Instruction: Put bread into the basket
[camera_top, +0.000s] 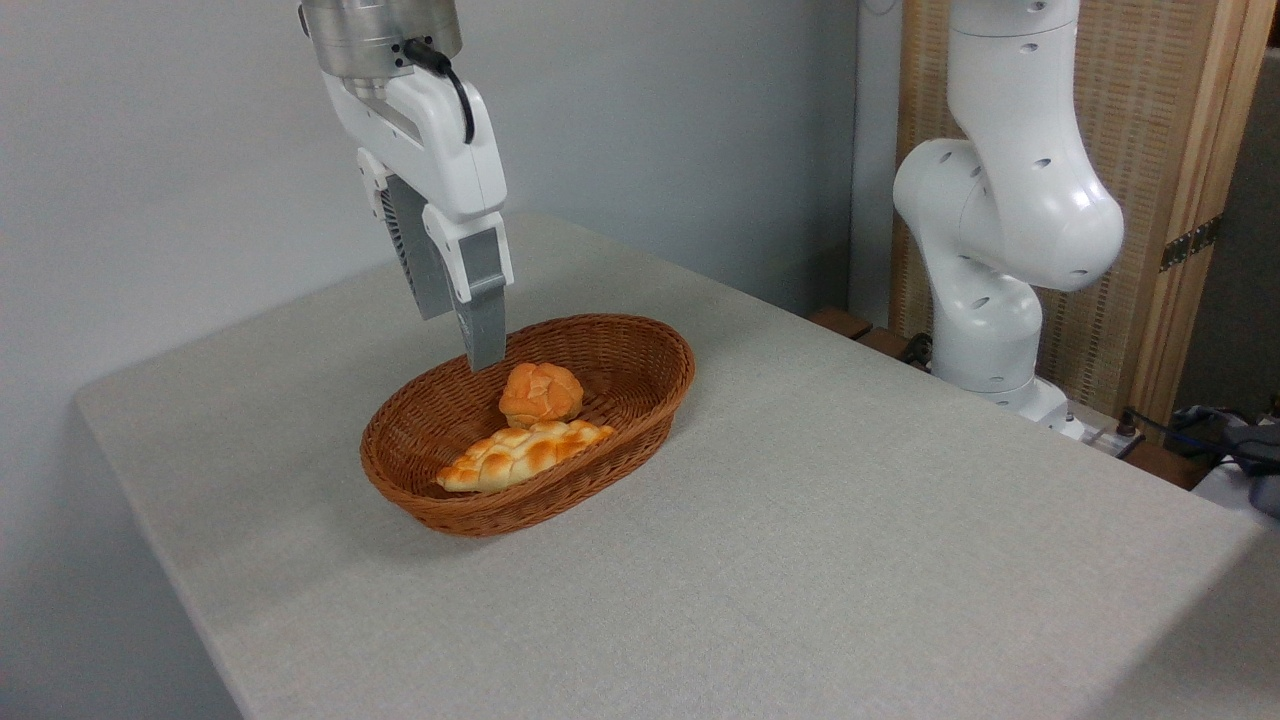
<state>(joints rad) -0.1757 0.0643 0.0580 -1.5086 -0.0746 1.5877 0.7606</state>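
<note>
The gripper (462, 335) hangs above the back left rim of the basket (655, 395), its grey fingers (485, 320) pointing down and holding nothing — they stand apart with a gap between them, and from this angle both fingers show clearly, so the gap can be seen to be wide. Just below and to the right of the fingertips sits the bread (541, 394), a small round orange-golden bun with a knotted top, resting inside the basket and clear of the fingers. Lower still, toward the camera from the gripper, a long paler braided loaf (525, 454) lies along the near side of the basket, its upper edge touching or very nearly touching the bun. The basket is oval, brown and woven, and stands on the pale cloth-covered surface (800, 520). Well off to the right of the gripper, the white arm base (1000, 250) rises at the far edge of the surface.
</note>
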